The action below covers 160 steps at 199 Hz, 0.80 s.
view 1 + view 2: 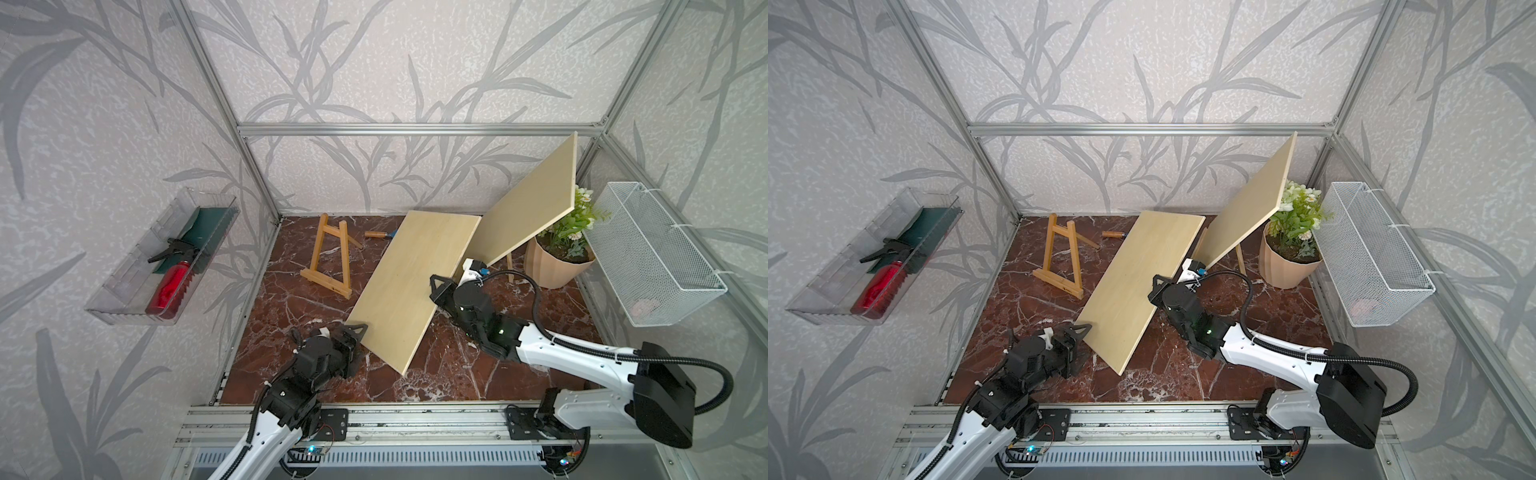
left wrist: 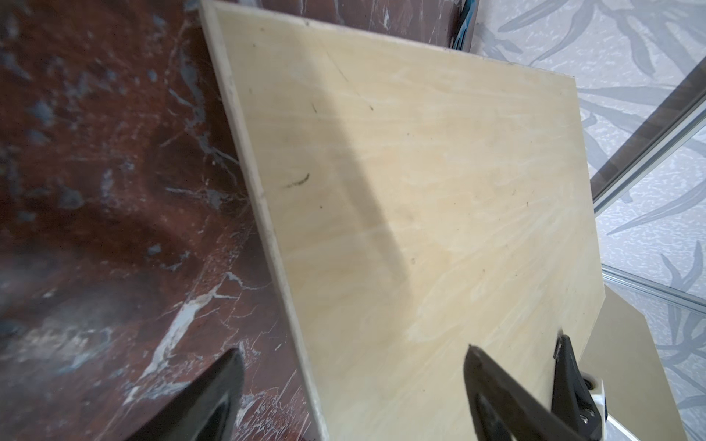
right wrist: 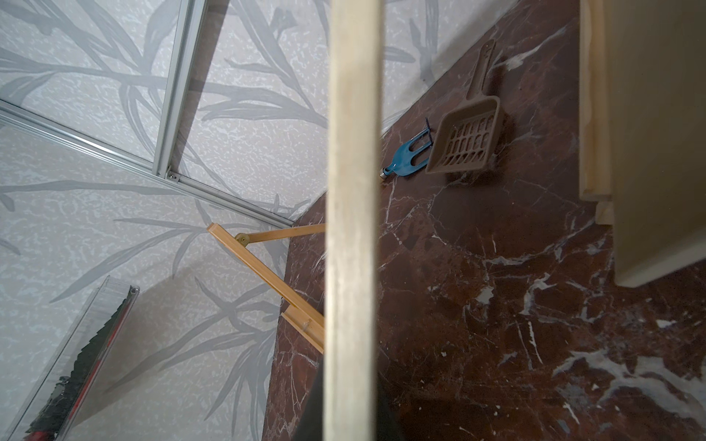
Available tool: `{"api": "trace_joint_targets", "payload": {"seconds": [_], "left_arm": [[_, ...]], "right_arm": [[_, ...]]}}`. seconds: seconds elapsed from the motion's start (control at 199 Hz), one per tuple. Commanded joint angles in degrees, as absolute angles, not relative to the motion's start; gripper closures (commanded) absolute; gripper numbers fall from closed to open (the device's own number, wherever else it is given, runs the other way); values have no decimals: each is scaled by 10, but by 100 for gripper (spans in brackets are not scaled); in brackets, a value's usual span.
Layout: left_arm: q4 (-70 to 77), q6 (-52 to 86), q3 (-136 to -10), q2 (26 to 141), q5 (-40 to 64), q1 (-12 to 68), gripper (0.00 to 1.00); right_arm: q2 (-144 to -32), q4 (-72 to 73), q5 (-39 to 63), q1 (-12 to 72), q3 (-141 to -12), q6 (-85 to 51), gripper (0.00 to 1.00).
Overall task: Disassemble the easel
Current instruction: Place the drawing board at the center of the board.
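- Red-brown marble worktop (image 1: 291, 332) is sitting inside a metal-framed booth with grey leaf-pattern walls.
- Right fingers (image 1: 437, 283) are clamping together on the long edge of a pale wooden board (image 1: 411, 286), holding it at a slant over the middle of the worktop.
- Left fingers (image 2: 217, 393) are standing wide apart and gripping nothing at the board's near left corner. In the left wrist view the board's edge is running between them; contact cannot be told.
- Small easel (image 1: 326, 283) is standing empty at the back left, apart from the held board.
- Second board (image 1: 536, 199) is leaning on another easel's legs, just beside a potted plant (image 1: 557, 266).
- Brown scoop (image 3: 464, 143) and a blue tool (image 3: 407, 160) are lying touching at the back.
- Wire basket (image 1: 652, 253) is hanging on the right wall, and a clear tray (image 1: 137, 282) on the left.
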<state>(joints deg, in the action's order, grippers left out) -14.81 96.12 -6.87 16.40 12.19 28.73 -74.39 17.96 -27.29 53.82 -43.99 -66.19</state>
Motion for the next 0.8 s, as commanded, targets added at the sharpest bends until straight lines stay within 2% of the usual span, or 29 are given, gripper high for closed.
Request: {"api": "trace_joint_targets", "payload": {"seconds": [0.0, 0.271, 0.637, 0.798], "left_arm": [[-87, 991, -57, 186, 133, 293, 11], [132, 1022, 8, 247, 112, 299, 16], [170, 1026, 12, 253, 77, 299, 35], [202, 1022, 16, 211, 53, 299, 44]], "right_arm": [[-735, 311, -309, 537, -467, -669, 100], [-747, 308, -288, 535, -458, -708, 100], [-735, 307, -262, 528, -406, -755, 100], [-734, 317, -248, 524, -391, -765, 100]]}}
